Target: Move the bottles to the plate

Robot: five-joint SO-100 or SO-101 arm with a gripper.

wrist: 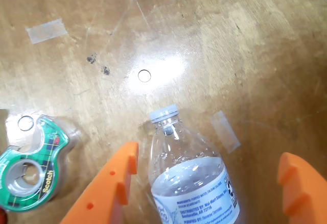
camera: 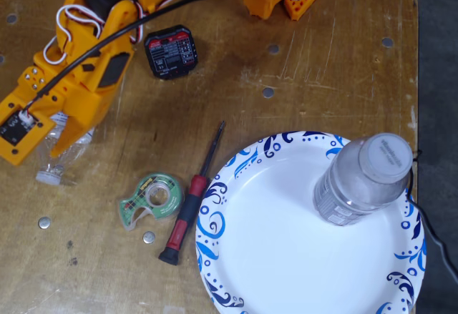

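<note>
In the wrist view the tool (wrist: 204, 183) stands wide, its orange fingers (wrist: 110, 183) either side of the slim bottle (wrist: 191, 178), which lies flat on the bench (wrist: 230, 40), long axis toward twelve o'clock, cap (wrist: 164, 114) leading. Well off at four o'clock in the fixed view, the wider bottle (camera: 361, 182) stands upright on the plate (camera: 265, 242).

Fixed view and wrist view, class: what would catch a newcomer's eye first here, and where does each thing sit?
The large blue-patterned plate fills the lower right of the fixed view, with a wide bottle standing upright on its right side. At upper left the orange arm leans over a slimmer bottle lying on the table; the wrist view shows it between the open fingers of the tool. A green tape dispenser and red-handled screwdriver lie left of the plate.
</note>
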